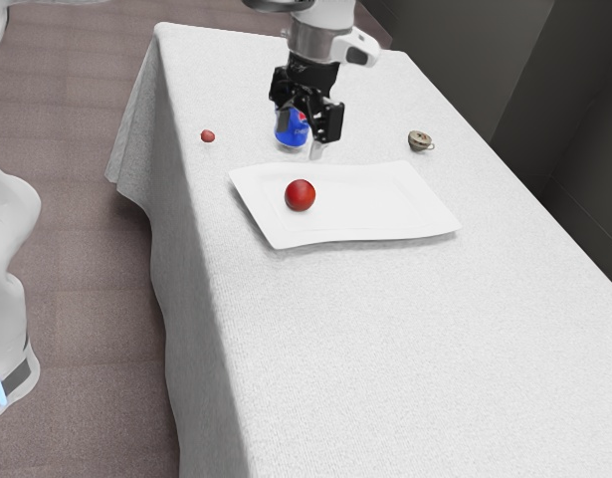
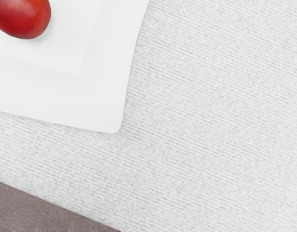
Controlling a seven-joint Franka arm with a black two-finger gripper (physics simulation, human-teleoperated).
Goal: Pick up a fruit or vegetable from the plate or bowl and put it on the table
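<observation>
In the exterior view my gripper (image 1: 301, 135) is above the table's far part, just beyond the plate's far edge, with its fingers apart and a blue can seen between them. A round red tomato-like thing (image 1: 300, 194) rests on the white rectangular plate (image 1: 375, 204), toward the plate's left side. The wrist view has the red tomato (image 2: 23, 17) partly cut off by the picture's border, on the plate (image 2: 90, 106) near one rounded corner.
The blue can (image 1: 291, 129) is between the gripper's fingers, partly covered by them. A small red fruit-like thing (image 1: 207, 135) lies near the left edge of the white-clothed table (image 1: 385, 349). A small metallic pot-like object (image 1: 419, 140) sits beyond the plate at the exterior view's right.
</observation>
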